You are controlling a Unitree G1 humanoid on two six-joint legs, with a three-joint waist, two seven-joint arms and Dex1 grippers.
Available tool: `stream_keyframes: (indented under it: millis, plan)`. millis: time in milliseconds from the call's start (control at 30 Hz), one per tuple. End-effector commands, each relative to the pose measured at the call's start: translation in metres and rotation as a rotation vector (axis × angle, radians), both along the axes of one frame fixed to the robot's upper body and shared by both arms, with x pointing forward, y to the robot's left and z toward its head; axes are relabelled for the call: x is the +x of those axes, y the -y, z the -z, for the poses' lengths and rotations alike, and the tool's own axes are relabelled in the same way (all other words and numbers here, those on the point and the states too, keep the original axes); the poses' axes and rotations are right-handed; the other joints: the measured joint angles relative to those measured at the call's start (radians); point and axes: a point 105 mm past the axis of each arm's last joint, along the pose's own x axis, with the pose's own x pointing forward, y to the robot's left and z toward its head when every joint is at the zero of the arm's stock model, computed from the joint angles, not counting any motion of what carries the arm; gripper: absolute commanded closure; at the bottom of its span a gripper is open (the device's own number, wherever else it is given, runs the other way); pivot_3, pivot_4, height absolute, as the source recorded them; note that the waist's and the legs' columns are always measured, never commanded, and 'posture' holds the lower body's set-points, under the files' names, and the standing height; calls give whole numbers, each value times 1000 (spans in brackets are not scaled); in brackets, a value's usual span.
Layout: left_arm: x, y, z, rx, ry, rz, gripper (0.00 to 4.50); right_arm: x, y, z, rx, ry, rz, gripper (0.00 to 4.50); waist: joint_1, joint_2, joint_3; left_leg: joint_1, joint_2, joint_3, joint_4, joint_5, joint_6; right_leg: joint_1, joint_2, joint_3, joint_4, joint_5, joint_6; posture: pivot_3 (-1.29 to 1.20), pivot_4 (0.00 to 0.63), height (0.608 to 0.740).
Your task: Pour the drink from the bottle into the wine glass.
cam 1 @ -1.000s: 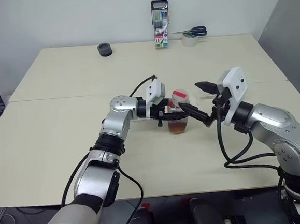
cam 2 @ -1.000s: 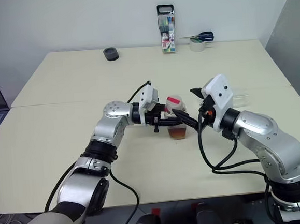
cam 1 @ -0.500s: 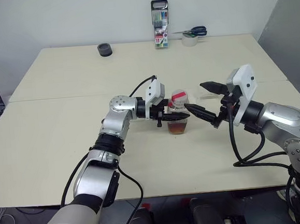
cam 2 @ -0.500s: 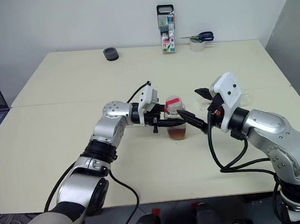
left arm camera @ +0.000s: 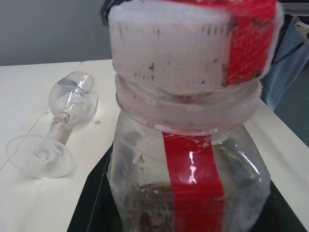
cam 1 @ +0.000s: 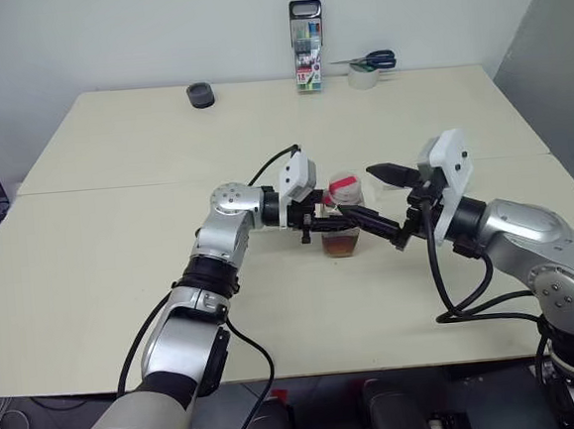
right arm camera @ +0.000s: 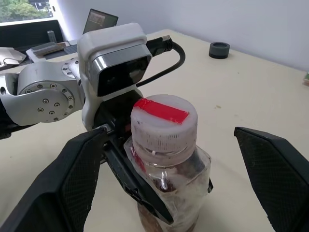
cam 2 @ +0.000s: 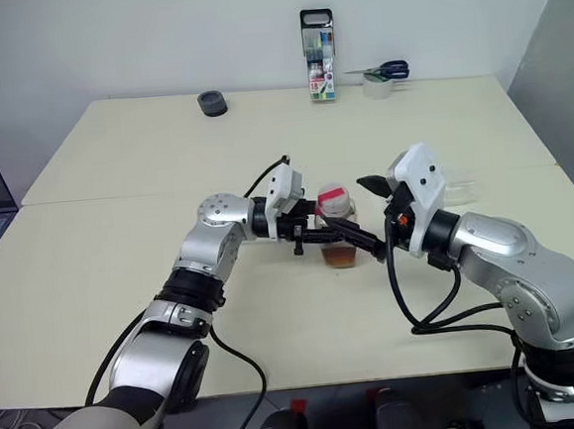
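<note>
Now we see our left gripper (cam 1: 339,222) squeezing the small clear plastic bottle (cam 1: 343,222) with a white cap and red tape strip, brown drink (cam 1: 341,244) low inside. Our right gripper (cam 1: 382,203) spreads wide around its cap. The clear wine glass (left arm camera: 57,131) lies tipped over nearby.

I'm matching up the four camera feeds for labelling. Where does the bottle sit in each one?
Left eye view: bottle stands mid-table, just right of picture centre.
Right eye view: same spot, again just right of picture centre.
Left wrist view: close up, spanning the centre and right.
Right wrist view: lower centre, cap towards the camera.
Shared landmark: the red strip across its white cap.
</note>
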Motion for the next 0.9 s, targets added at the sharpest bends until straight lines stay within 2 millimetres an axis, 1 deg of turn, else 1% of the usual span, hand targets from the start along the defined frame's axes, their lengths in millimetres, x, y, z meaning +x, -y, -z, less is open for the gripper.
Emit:
stream_keyframes:
  millis: [33, 267, 367, 500, 533, 567, 600, 733, 900]
  plan:
    - [-3, 4, -12, -26, 60, 19, 2794, -1, -7, -10, 5, 43, -29, 0, 0, 0, 0, 0, 0, 0, 0, 0, 0, 0, 0, 0, 0, 0, 0, 0, 150, 740]
    - [-4, 4, -11, -26, 60, 17, 2794, 5, -12, -14, 13, 50, -35, 0, 0, 0, 0, 0, 0, 0, 0, 0, 0, 0, 0, 0, 0, 0, 0, 0, 150, 740]
    - [-4, 4, -10, -25, 61, 16, 2794, 7, -12, -14, 11, 53, -29, 558, 0, 0, 0, 0, 0, 0, 0, 0, 0, 0, 0, 0, 0, 0, 0, 0, 150, 740]
    - [-5, 4, -10, -26, 64, 17, 2794, 9, -11, -14, 4, 60, -23, 1888, 0, 0, 0, 0, 0, 0, 0, 0, 0, 0, 0, 0, 0, 0, 0, 0, 150, 740]
    - [-5, 4, -10, -27, 64, 15, 2794, 9, -12, -14, -3, 66, -24, 2341, -1, 0, 0, 0, 0, 0, 0, 0, 0, 0, 0, 0, 0, 0, 0, 0, 150, 740]
    - [-5, 3, -10, -28, 63, 13, 2794, 9, -12, -14, -8, 73, -27, 2599, 0, 0, 0, 0, 0, 0, 0, 0, 0, 0, 0, 0, 0, 0, 0, 0, 150, 740]
    - [-5, 3, -10, -28, 63, 12, 2794, 8, -13, -14, -13, 81, -30, 2732, -1, 0, 0, 0, 0, 0, 0, 0, 0, 0, 0, 0, 0, 0, 0, 0, 150, 740]
    - [-6, 3, -9, -31, 60, 9, 2808, 6, -15, -15, -42, 129, -36, 2768, 0, 0, 0, 0, 0, 0, 0, 0, 0, 0, 0, 0, 0, 0, 0, 0, 150, 740]
    - [-8, 3, -9, -35, 54, 8, 2808, 0, -18, -24, -48, 228, -37, 2775, 0, 0, 0, 0, 0, 0, 0, 0, 0, 0, 0, 0, 0, 0, 0, 0, 150, 740]
